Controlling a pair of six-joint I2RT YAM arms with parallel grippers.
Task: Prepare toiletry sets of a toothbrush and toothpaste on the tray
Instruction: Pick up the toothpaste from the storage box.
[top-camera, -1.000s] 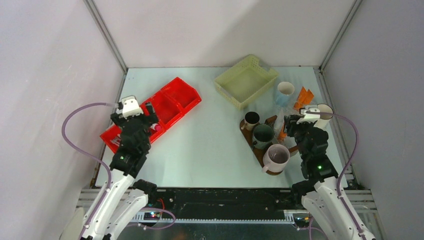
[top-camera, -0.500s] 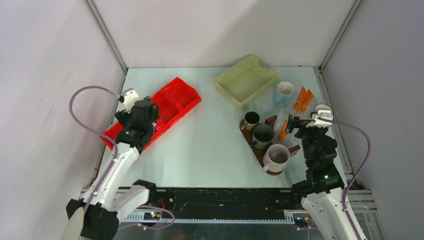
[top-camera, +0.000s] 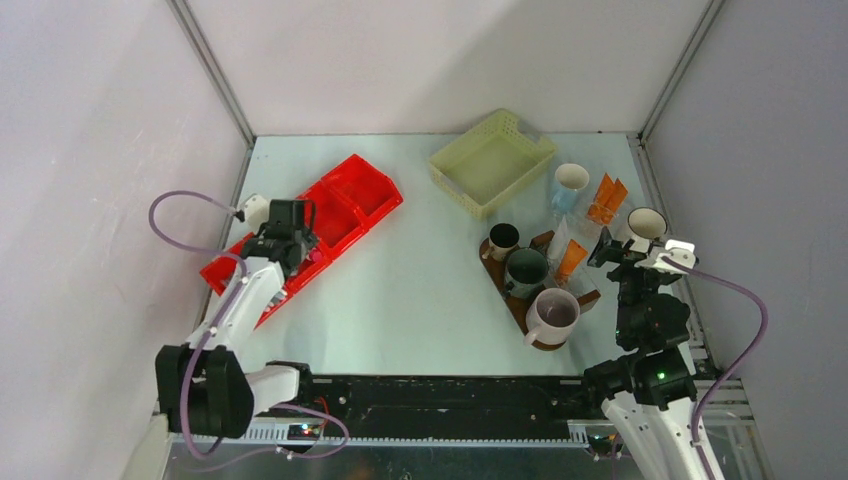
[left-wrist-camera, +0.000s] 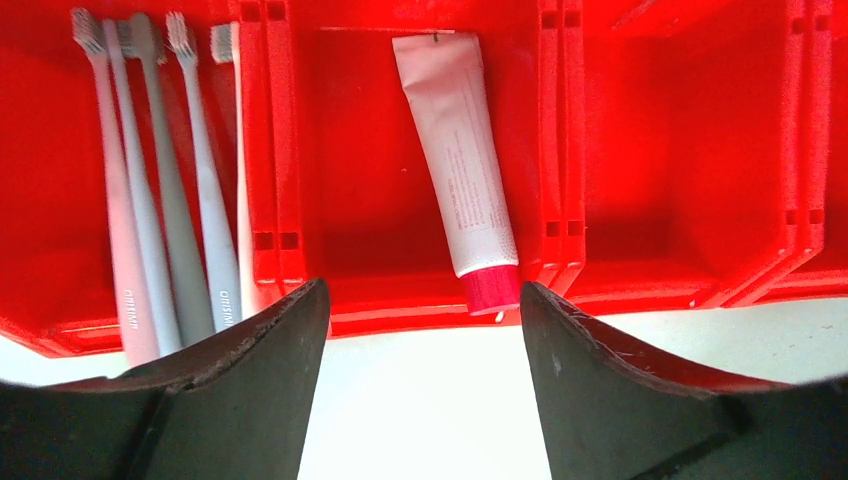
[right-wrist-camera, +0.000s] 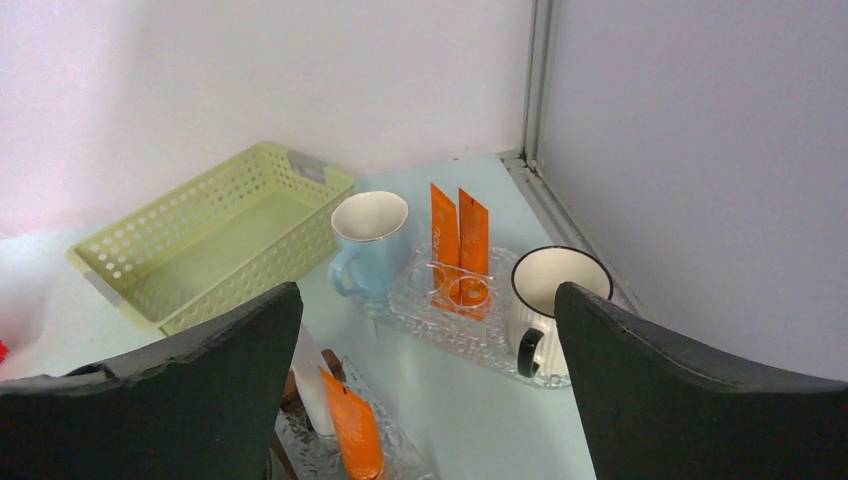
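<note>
The dark brown tray (top-camera: 497, 272) carries a small cream mug (top-camera: 503, 240), a dark green mug (top-camera: 527, 268) and a mauve-grey mug (top-camera: 553, 315). An orange toothpaste tube (top-camera: 572, 260) and a white tube (top-camera: 556, 240) stand at the tray's right edge. My right gripper (top-camera: 608, 252) is open just right of them, holding nothing. My left gripper (top-camera: 298, 240) is open above the red bin (top-camera: 350, 195). In the left wrist view, several toothbrushes (left-wrist-camera: 170, 190) lie in one compartment and a white, pink-capped toothpaste tube (left-wrist-camera: 460, 170) in the middle one.
A pale yellow mesh basket (top-camera: 492, 160) sits at the back. To the right, a clear glass dish holds a blue mug (right-wrist-camera: 372, 240), two orange tubes (right-wrist-camera: 458, 240) and a white black-rimmed mug (right-wrist-camera: 555, 300). The enclosure walls stand close on both sides.
My right gripper opened, let go of the orange tube on the tray and drew back to the right. My left arm came down over the red bin, its jaws narrowing slightly.
</note>
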